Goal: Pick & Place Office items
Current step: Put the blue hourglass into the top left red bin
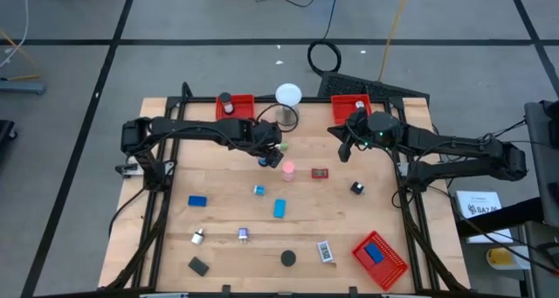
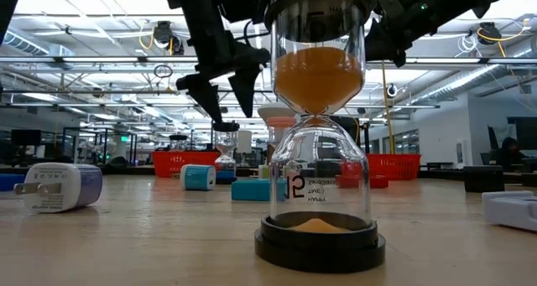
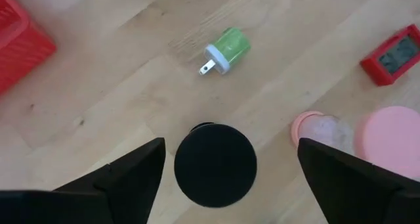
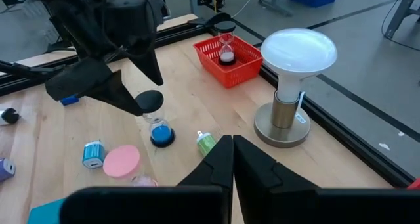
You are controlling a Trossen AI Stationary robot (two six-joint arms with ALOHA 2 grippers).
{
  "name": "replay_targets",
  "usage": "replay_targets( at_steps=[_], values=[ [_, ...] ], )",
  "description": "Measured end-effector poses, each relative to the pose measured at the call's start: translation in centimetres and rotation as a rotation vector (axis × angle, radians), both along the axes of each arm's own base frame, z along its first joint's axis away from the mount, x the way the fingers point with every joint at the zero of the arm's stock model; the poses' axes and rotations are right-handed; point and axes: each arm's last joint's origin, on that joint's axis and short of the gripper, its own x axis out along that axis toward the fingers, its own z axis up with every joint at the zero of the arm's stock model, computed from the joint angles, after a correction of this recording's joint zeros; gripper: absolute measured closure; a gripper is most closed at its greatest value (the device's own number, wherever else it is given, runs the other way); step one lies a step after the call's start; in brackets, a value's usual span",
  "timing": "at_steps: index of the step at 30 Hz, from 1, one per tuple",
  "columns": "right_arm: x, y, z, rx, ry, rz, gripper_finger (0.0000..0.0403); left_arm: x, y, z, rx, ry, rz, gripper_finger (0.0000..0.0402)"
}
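A small hourglass [image 4: 158, 122] stands directly under the left tool [image 3: 216, 178], beside a plug adapter [image 3: 225, 49].

Open-plan robotics lab: ceiling trusses [image 2: 101, 64], workbenches, wooden table [image 1: 227, 237] on grey tiled floor [image 1: 70, 79].

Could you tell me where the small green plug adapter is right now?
The small green plug adapter lies on the wooden table just beyond the open left gripper, between the black-capped hourglass and the white globe lamp.
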Motion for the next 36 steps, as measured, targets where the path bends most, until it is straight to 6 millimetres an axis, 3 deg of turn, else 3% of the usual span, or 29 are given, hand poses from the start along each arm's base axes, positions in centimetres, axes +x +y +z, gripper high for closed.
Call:
replay_targets(
  at_steps=[8,17,21,24,30,33,36],
  values=[
    [0.0,0.0,0.0,-0.002,-0.001,-0.002,0.0402,0.7,0.0,-2.5,-0.01,0.098,-0.022,0.0111],
    [0.0,0.0,0.1,-0.006,-0.008,-0.006,0.0402,0.6,0.2,-2.6,-0.022,0.103,-0.029,0.0187],
    [0.0,0.0,0.1,-0.008,-0.007,-0.005,0.0402,-0.2,0.7,-2.0,-0.045,0.136,-0.05,0.0188],
    [0.0,0.0,0.1,-0.008,-0.007,-0.005,0.0402,-2.1,2.4,0.2,-0.044,0.123,-0.013,0.0188],
    [0.0,-0.2,0.1,-0.008,-0.011,-0.011,0.0402,-7.2,8.0,5.3,0.017,-0.017,0.16,0.0188],
    [0.0,-0.3,0.2,-0.007,-0.013,-0.019,0.0402,-9.3,10.5,6.3,0.048,-0.041,0.212,0.0188],
    [-0.1,-0.5,0.2,-0.006,-0.016,-0.026,0.0402,-10.5,12.4,6.1,0.048,-0.026,0.234,0.0188]
  ],
)
